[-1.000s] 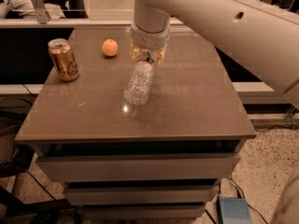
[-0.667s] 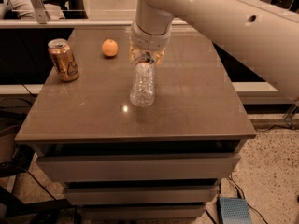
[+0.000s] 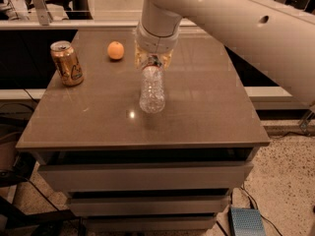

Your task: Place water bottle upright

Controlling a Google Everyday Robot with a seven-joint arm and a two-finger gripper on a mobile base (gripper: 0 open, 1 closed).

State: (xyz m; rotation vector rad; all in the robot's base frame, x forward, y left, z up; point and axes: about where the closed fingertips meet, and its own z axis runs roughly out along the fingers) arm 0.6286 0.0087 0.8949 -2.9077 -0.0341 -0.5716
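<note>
The clear ribbed water bottle hangs nearly upright over the middle of the brown table. Its upper part and cap are hidden inside my gripper, which is shut on the bottle from above. The bottle's base points down toward the tabletop; I cannot tell whether it touches the surface. My white arm reaches in from the upper right.
A gold drink can stands at the table's left edge. An orange lies at the back, left of my gripper. The table has drawers below. A blue-grey box sits on the floor at lower right.
The bottle has swung from a tilt, with its base pointing toward the left front, to nearly vertical under my gripper. The gripper has stayed in about the same place.
</note>
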